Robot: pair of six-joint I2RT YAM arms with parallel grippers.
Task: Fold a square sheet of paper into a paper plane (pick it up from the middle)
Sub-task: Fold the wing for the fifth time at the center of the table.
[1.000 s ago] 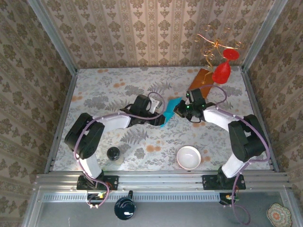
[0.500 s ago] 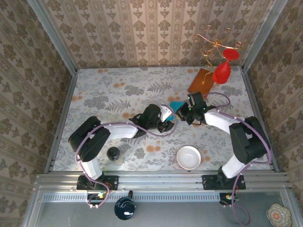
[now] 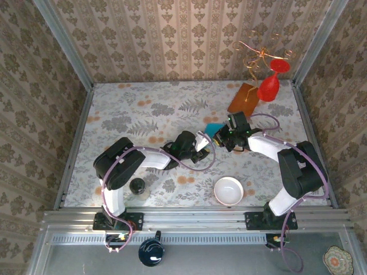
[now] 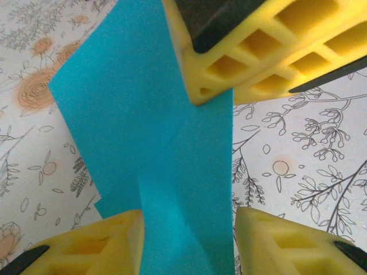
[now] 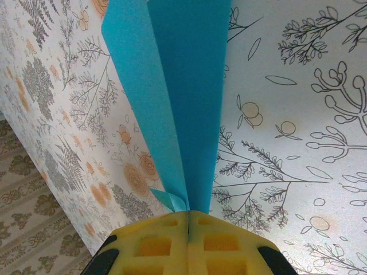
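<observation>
The paper sheet point(image 4: 143, 126) is coloured teal-blue, the left gripper point(image 4: 189, 229) is padded in yellow, and the tablecloth point(image 3: 143, 109) is printed with grey ferns and orange blossoms.

I can't read any text, label, brand, number or sign in any of my views.
</observation>
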